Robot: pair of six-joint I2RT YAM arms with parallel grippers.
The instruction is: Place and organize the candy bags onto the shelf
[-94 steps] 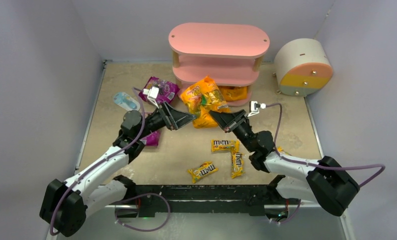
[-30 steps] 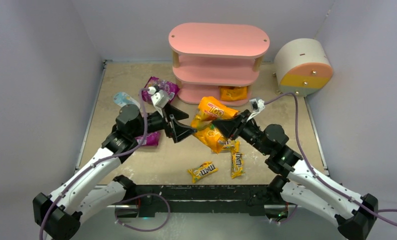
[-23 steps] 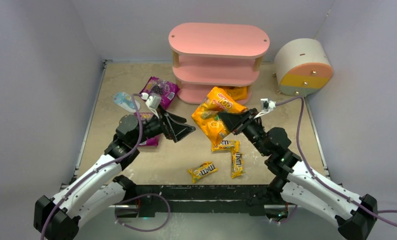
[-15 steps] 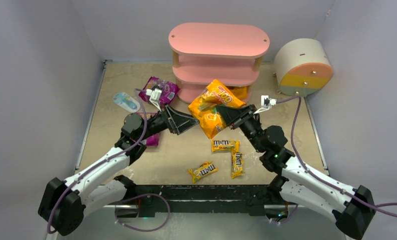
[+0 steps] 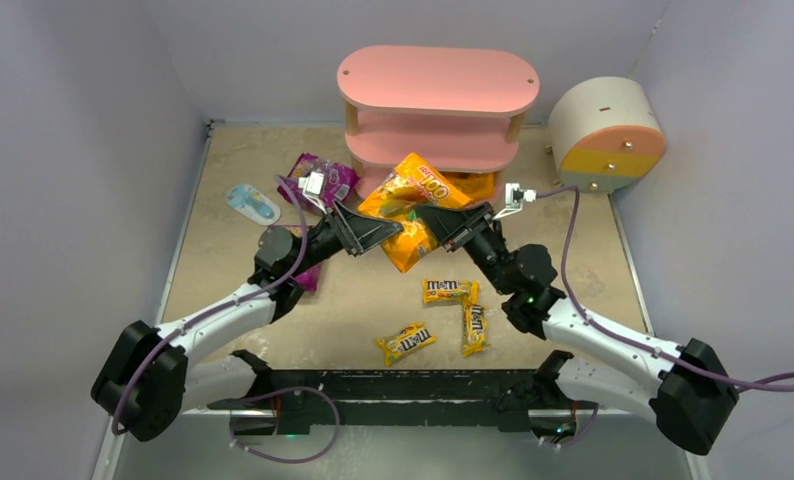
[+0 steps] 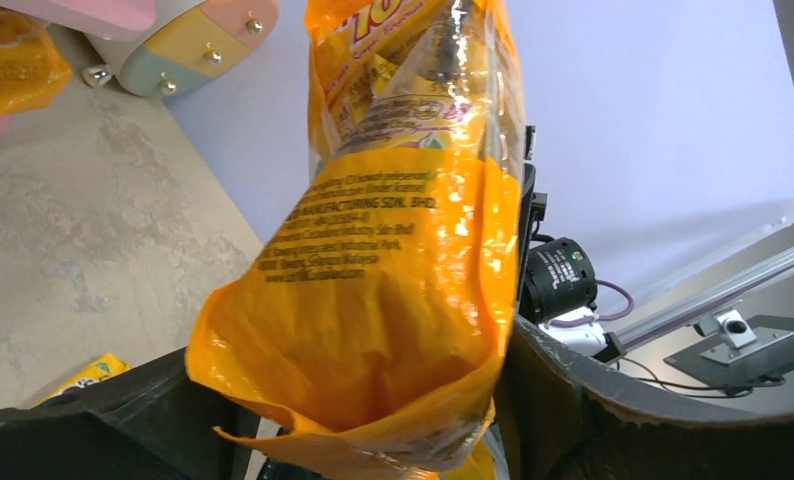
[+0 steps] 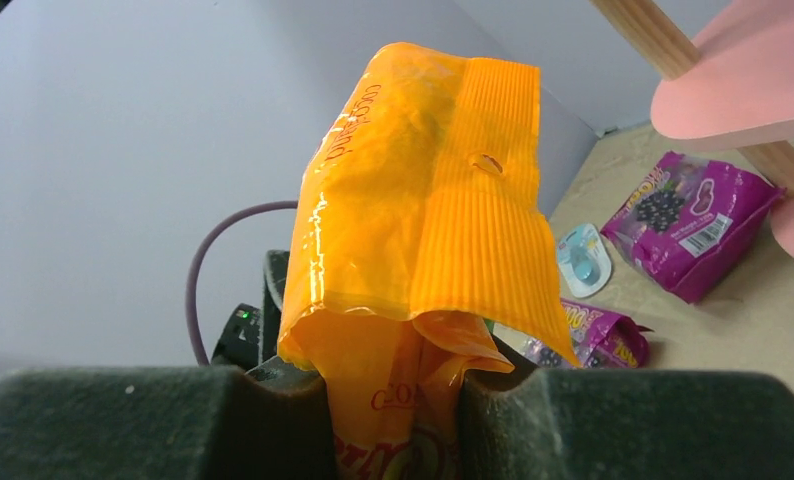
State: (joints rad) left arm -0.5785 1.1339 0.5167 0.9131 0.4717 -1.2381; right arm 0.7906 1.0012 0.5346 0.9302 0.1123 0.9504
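Note:
My right gripper (image 5: 431, 218) is shut on an orange candy bag (image 5: 409, 203) and holds it in the air in front of the pink shelf (image 5: 438, 80). In the right wrist view the fingers (image 7: 533, 420) pinch the bag (image 7: 423, 200) at its middle. My left gripper (image 5: 391, 231) is open, with its jaws wide on either side of the bag's lower end (image 6: 393, 260). A second orange bag (image 5: 470, 185) lies on the shelf's bottom tier. Two magenta bags (image 5: 319, 180) (image 5: 304, 276) lie to the left. Three yellow M&M's packets (image 5: 448, 290) (image 5: 405, 342) (image 5: 474, 328) lie in front; the fourth is hidden.
A pale blue-white flat packet (image 5: 252, 203) lies at the left. The round cream drawer unit (image 5: 608, 135) stands at the right of the shelf. Walls close off the back and both sides.
The right gripper has carried the orange bag up. The left gripper has moved right, and its open jaws now flank the bag's lower end.

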